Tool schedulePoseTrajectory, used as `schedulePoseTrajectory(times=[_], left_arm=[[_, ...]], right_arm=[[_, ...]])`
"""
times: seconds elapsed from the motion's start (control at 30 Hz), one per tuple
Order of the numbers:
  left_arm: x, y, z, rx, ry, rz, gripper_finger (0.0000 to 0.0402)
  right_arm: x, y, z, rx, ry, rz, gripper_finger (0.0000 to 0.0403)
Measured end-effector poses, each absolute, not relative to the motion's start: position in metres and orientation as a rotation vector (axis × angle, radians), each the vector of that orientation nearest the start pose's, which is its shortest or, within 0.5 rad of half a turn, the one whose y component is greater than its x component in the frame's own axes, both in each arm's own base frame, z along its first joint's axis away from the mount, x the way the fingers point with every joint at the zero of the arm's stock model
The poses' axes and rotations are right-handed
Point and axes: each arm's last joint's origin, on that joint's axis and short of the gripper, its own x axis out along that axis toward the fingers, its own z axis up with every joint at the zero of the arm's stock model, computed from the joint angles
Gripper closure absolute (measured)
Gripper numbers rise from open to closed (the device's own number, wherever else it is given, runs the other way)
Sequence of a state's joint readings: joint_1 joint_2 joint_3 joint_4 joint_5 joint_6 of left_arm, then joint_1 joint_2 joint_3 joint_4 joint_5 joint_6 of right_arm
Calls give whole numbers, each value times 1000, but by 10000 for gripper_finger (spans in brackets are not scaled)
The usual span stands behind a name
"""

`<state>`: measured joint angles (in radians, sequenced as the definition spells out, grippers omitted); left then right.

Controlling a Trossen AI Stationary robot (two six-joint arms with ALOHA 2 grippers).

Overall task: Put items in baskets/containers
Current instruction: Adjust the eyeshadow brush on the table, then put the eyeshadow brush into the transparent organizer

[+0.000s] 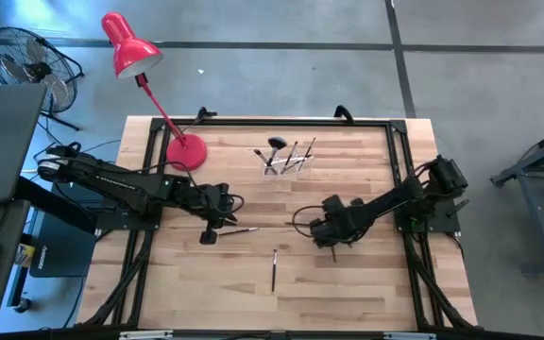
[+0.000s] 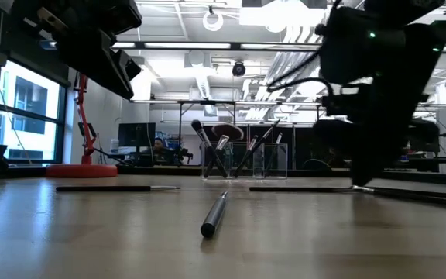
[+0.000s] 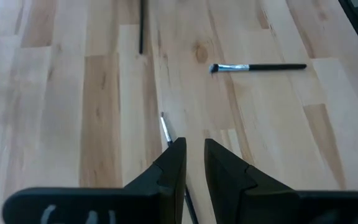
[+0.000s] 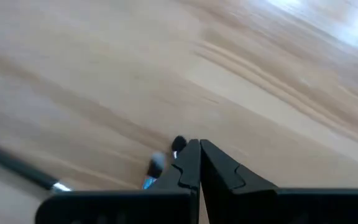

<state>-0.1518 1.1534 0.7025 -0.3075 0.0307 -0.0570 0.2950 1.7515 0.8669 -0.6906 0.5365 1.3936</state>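
Note:
A clear holder (image 1: 286, 162) stands on the far middle of the table with several brushes upright in it, one with a wide dark head; it also shows in the low view (image 2: 265, 161). At least four brushes lie flat on the wood: one (image 1: 242, 229) just right of my left gripper (image 1: 209, 234), one (image 1: 274, 269) toward the near edge, and at least two at my right gripper (image 2: 360, 182). My left gripper (image 3: 194, 144) hovers above the first brush (image 3: 165, 126), its fingers a narrow gap apart. My right gripper (image 4: 199, 144) is shut, pointing down at the table. My right gripper's shut fingertips (image 4: 191, 152) come from above, down to the wood at the end of a lying brush (image 4: 17, 167). A dark tip (image 4: 179, 142) shows right beside them. Whether the fingers touch the brush I cannot tell.
A red desk lamp stands with its round base (image 1: 185, 151) on the far left of the table, left of the holder. Black frame rails (image 1: 399, 170) run along the table's sides. Bare wood lies between the two grippers and toward the near edge.

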Motion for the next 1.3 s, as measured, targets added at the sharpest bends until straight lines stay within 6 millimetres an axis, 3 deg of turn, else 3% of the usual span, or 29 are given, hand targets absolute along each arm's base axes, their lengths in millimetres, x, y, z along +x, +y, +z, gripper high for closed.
schedulePoseTrajectory(times=[0.13,0.37,0.67,0.83,1.03,1.3], left_arm=[[228,-30,225,-23,764,-136,346],[228,-24,225,-40,772,-128,346],[231,-24,228,-44,727,-127,346],[234,-22,231,-81,684,-33,346],[237,-20,235,-202,625,93,346],[238,-19,236,-365,587,196,346]], right_arm=[[276,63,120,461,960,-911,403],[278,58,125,551,964,-901,403],[266,55,165,628,919,-838,402],[264,51,179,660,875,-803,397],[265,48,177,613,1024,-646,371],[266,47,177,594,1096,-540,332]])
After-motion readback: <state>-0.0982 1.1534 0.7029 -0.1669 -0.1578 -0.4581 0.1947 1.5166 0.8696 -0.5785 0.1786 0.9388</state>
